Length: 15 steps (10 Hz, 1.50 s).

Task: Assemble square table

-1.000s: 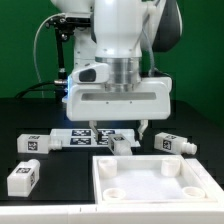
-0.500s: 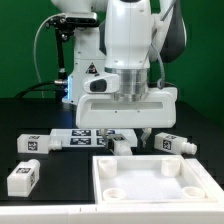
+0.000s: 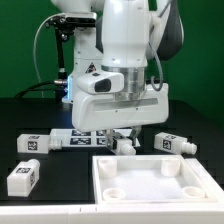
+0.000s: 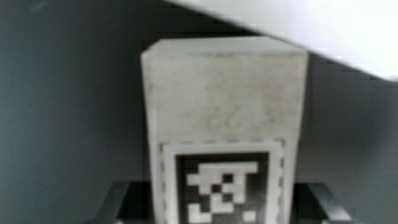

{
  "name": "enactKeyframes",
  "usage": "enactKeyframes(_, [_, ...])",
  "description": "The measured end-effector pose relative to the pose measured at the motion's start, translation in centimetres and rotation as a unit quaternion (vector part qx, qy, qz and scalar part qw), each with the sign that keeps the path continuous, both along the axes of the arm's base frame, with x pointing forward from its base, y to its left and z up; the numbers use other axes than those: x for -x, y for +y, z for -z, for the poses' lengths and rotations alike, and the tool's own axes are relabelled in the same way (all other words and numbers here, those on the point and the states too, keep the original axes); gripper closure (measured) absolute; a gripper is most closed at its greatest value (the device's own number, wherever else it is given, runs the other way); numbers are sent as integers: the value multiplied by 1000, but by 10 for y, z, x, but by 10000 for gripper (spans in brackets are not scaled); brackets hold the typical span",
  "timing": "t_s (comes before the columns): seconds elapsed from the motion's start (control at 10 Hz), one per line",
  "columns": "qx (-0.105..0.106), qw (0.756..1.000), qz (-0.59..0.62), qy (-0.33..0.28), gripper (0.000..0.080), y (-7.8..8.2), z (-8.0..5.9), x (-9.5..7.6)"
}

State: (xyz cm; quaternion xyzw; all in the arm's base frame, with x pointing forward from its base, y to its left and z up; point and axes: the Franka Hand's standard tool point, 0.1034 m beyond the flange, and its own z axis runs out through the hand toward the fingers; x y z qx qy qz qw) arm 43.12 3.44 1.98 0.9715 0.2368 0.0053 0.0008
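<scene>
step: judged as gripping one leg for the square table, with no leg fitted yet
pincer (image 3: 124,137): sat low over the surface (image 3: 60,165), just behind the far edge of the table top (image 3: 150,175); jaws were either side of a leg; it was clenched on the leg
leg (image 4: 221,100): white block with its tag face toward the wrist camera, centred between the dark fingers (image 4: 128,200) in the wrist view; the exterior view showed it just beside the table top's far rim; lying or standing not clear
table top: flat on the surface at the front, toward the exterior view's right, recessed side up; the visible corner sockets (image 3: 113,188) were empty
spare legs: three loose ones, two at the exterior view's left (image 3: 30,143) (image 3: 22,178) and one at its right (image 3: 172,144), all apart from the pincer
marker board (image 3: 70,135): lay flat right behind the pick spot; not to be touched
progress: early, judged from the empty sockets
doing it well: squeeze on the two flat side faces with the leg kept centred and square to the jaws; lift straight up before any sideways travel so the leg clears the raised rim
risk: an off-centre pinch could twist the block; fingers were close to the rim and could nudge the table top
next need: keep the leg's long axis true for its socket
</scene>
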Motion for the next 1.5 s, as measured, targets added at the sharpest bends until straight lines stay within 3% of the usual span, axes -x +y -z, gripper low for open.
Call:
enactKeyframes(0.2, [5,992,-127,-4,515,-2,-3,-3])
enactKeyframes(0.5, [8,979,-202,-3,515,-4,-2,-3])
enactKeyframes(0.8, [20,922,-386,-12,514,14,-8,-11])
enactKeyframes(1.0, [26,894,-447,-14,514,13,-7,-11])
enactKeyframes(1.1, [27,891,-452,-13,514,12,-7,-11])
enactKeyframes(1.3, [33,848,-529,-9,514,9,-5,-9])
enactKeyframes(1.5, [40,760,-648,-11,514,-3,-2,-6])
